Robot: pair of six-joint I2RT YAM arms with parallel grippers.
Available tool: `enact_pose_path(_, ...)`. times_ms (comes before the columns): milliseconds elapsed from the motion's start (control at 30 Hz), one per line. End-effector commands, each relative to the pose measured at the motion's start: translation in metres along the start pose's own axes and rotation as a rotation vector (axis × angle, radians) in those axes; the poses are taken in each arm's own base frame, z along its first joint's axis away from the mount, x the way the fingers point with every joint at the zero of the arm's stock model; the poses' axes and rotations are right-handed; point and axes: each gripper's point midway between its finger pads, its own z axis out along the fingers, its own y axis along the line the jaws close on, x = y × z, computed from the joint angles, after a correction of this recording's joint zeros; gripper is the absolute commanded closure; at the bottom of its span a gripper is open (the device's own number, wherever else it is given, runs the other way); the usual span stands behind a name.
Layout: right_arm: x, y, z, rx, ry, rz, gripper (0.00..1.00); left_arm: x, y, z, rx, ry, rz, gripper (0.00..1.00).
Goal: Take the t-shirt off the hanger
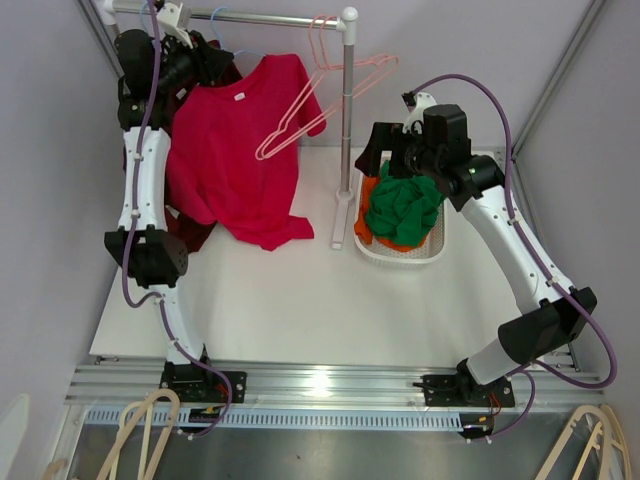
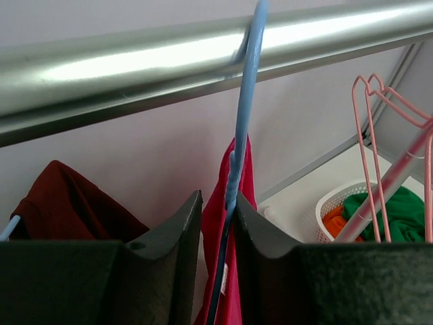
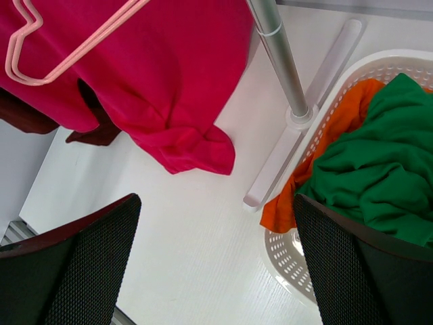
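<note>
The bright red t-shirt [image 1: 240, 150] hangs on a blue hanger [image 2: 247, 101] hooked over the metal rail [image 1: 270, 17], its hem resting on the table. My left gripper [image 1: 205, 62] is up at the shirt's collar. In the left wrist view its jaws [image 2: 218, 203] stand narrowly apart around the hanger's neck, the wire against the right finger and shirt fabric [image 2: 243, 176] in the gap. My right gripper [image 1: 395, 160] is open and empty above the basket's left rim. In the right wrist view [image 3: 216, 203] the shirt's hem [image 3: 169, 68] lies beyond it to the left.
A white basket [image 1: 400, 258] holds a green garment [image 1: 405, 205] and an orange one [image 1: 368, 215]. Empty pink hangers [image 1: 320, 90] hang at the rail's right end by the upright post [image 1: 347, 130]. A dark red garment [image 1: 200, 235] hangs behind the t-shirt on the left.
</note>
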Motion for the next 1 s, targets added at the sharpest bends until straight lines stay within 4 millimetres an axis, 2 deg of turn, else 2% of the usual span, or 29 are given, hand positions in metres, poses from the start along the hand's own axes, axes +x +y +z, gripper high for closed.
enact_pose_path(0, -0.003, 0.001, 0.001, -0.013, -0.012, -0.015, 0.00, -0.027, -0.006, -0.001, -0.005, -0.060, 0.060, 0.71)
enact_pose_path(200, -0.002, 0.001, 0.003, -0.014, -0.010, -0.009, 0.01, -0.039, -0.025, 0.006, 0.005, -0.090, 0.096, 0.91)
enact_pose_path(233, -0.001, 0.001, 0.003, -0.015, -0.008, -0.010, 0.01, -0.040, -0.024, 0.005, -0.003, -0.089, 0.100, 0.98)
enact_pose_path(267, -0.001, 0.001, 0.003, -0.015, -0.008, -0.009, 0.01, -0.043, -0.039, 0.011, 0.018, -0.096, 0.105, 0.99)
enact_pose_path(300, -0.001, 0.000, 0.003, -0.015, -0.008, -0.010, 0.00, -0.042, -0.042, 0.013, 0.019, -0.092, 0.103, 0.99)
enact_pose_path(367, 0.001, 0.000, 0.004, -0.015, -0.003, -0.008, 0.01, -0.052, -0.049, 0.012, 0.011, -0.109, 0.108, 0.99)
enact_pose_path(533, 0.003, 0.001, 0.003, -0.023, -0.002, -0.007, 0.00, -0.071, -0.053, 0.005, -0.038, -0.151, 0.055, 0.99)
enact_pose_path(633, 0.003, 0.002, 0.002, -0.027, -0.004, -0.008, 0.00, -0.083, -0.041, -0.002, -0.163, -0.184, 0.005, 0.99)
enact_pose_path(667, 0.004, 0.001, 0.001, -0.026, -0.004, -0.007, 0.00, -0.096, -0.034, -0.011, -0.237, -0.220, 0.000, 0.99)
enact_pose_path(733, 0.004, 0.002, -0.001, -0.027, -0.008, -0.005, 0.00, -0.095, -0.024, -0.017, -0.330, -0.234, -0.043, 0.99)
enact_pose_path(767, 0.004, 0.001, -0.002, -0.027, -0.012, -0.007, 0.00, -0.113, -0.026, -0.027, -0.358, -0.283, -0.034, 0.99)
enact_pose_path(833, 0.004, 0.002, -0.005, -0.030, -0.016, -0.008, 0.00, -0.123, -0.028, -0.032, -0.372, -0.318, -0.042, 0.99)
enact_pose_path(900, 0.005, 0.001, -0.007, -0.028, -0.018, -0.007, 0.00, -0.150, -0.035, -0.047, -0.392, -0.382, -0.025, 0.99)
enact_pose_path(967, 0.006, 0.002, -0.010, -0.030, -0.021, -0.009, 0.00, -0.158, -0.039, -0.054, -0.404, -0.395, -0.035, 0.99)
